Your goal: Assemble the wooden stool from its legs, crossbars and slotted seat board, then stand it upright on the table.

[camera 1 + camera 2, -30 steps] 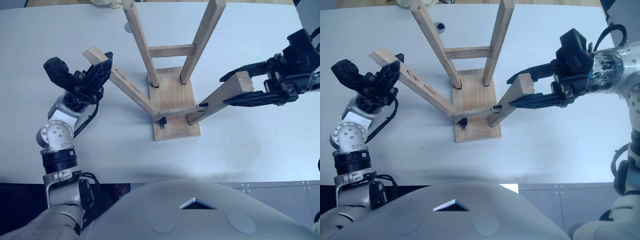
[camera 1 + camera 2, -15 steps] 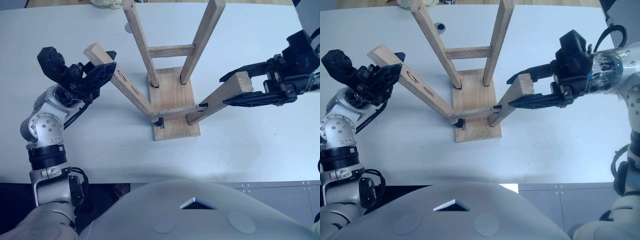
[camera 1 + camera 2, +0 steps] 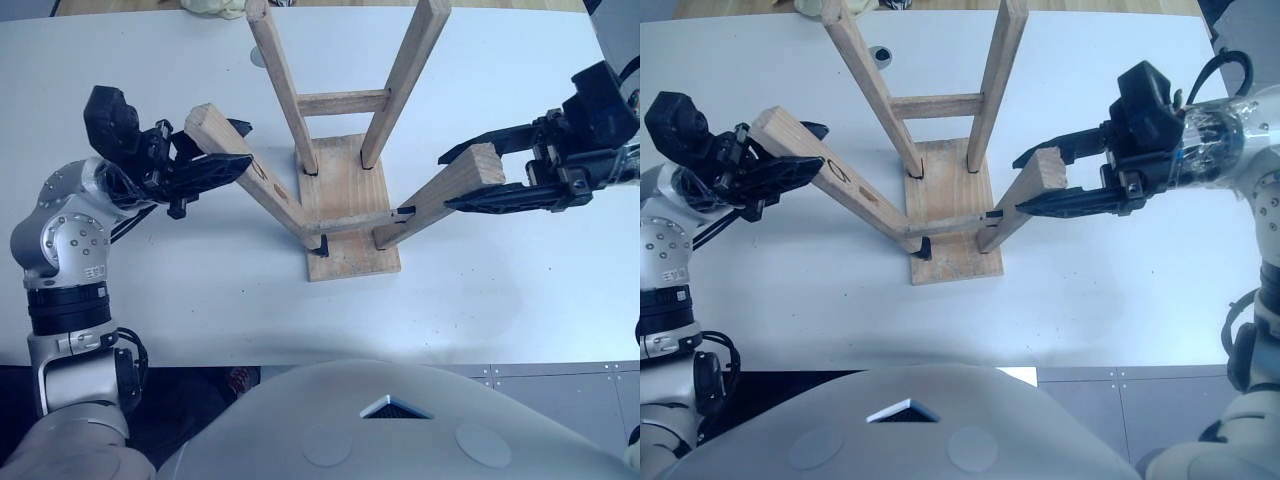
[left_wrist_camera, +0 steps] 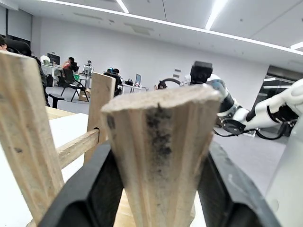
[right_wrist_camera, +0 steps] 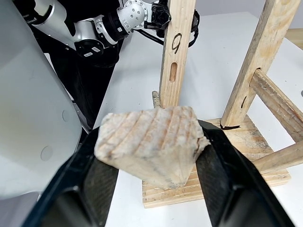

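On the table [image 3: 200,290] the slotted seat board [image 3: 352,255] is laid flat at centre. Two far legs [image 3: 283,90] are stood in it, joined by a crossbar [image 3: 343,101]. The left near leg [image 3: 262,180] is clamped by the left gripper [image 3: 236,147] and the right near leg [image 3: 440,195] by the right gripper [image 3: 450,180]; both are splayed outward, apparently only half-seated.

Left upright leg [image 3: 280,85] and right upright leg [image 3: 408,70]: top ends cut off by the upper edge of the eye views. Pale lumpy item [image 3: 215,6] at the far edge of the table [image 3: 480,290]: mostly out of frame, kind undeterminable. Small round item [image 3: 878,52] behind the left upright leg: partly hidden, too small to identify. Seat board [image 3: 350,255]: slots covered by leg feet; seating of left leaning leg [image 3: 265,185] and right leaning leg [image 3: 430,205] cannot be told. Left hand [image 3: 240,142], right hand [image 3: 447,180]: fingers cover the sides of the gripped leg ends.
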{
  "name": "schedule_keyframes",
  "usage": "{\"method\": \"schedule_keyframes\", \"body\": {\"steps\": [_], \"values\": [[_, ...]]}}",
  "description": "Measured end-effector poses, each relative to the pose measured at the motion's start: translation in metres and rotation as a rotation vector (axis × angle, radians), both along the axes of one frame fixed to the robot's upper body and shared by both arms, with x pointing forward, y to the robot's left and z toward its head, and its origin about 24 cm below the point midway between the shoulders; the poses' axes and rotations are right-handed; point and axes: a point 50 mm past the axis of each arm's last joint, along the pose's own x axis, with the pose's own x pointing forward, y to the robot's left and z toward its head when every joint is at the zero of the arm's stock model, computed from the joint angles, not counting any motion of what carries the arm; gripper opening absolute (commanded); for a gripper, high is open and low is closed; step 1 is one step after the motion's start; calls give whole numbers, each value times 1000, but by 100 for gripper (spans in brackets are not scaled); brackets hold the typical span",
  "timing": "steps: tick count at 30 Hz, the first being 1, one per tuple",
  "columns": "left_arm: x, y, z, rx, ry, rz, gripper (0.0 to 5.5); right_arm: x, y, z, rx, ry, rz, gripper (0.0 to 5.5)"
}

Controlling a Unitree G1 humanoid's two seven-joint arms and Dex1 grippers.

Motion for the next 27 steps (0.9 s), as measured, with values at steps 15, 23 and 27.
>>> {"method": "schedule_keyframes", "body": {"steps": [15,23,27], "values": [[-21,1,-1,61,-45,-2,201,0,2,-3,-5,1,-7,218],[-26,-1,1,109,-75,-21,201,0,2,-5,-13,-17,-5,216],[-26,0,3,137,-89,-33,201,-1,2,-6,-11,-24,-4,216]]}}
